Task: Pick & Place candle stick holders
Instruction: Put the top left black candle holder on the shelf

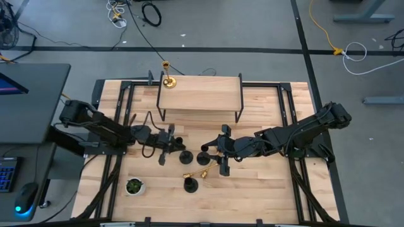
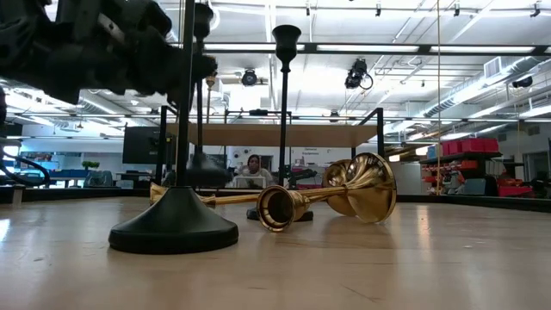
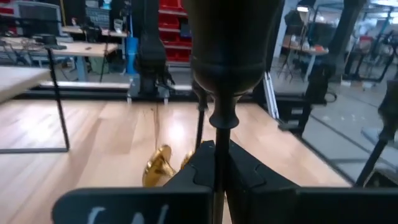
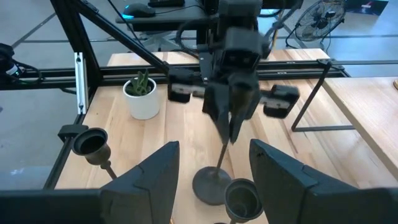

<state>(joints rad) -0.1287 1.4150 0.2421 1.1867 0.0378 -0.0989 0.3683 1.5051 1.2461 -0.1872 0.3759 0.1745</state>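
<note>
My left gripper (image 1: pixel 172 140) is shut on a black candle stick holder (image 2: pixel 172 228) left of the table's middle. It also shows in the right wrist view (image 4: pixel 214 183). My right gripper (image 1: pixel 211 150) is open, facing it from the right. The cup of a second black holder (image 4: pixel 242 199) shows low between its fingers, untouched. A third black holder (image 1: pixel 190 184) stands on its base nearer the front. Two gold holders (image 2: pixel 284 207) (image 2: pixel 362 185) lie on their sides on the table. One gold holder (image 1: pixel 169 81) stands on the wooden shelf's far left corner. My left gripper pinches the black holder's slim stem (image 3: pixel 217 155) between its two fingers, a little below the top cup (image 3: pixel 230 43). The fingers come in nearly level from the table's left and lie across the stem. The holder is about upright, and its round base (image 2: pixel 172 232) is lifted off the table.
A low wooden shelf (image 1: pixel 201 93) on black wire legs stands at the table's far middle. A small white pot with a green plant (image 1: pixel 134 186) sits near the front left. A person sits in the room beyond the table (image 2: pixel 253 168).
</note>
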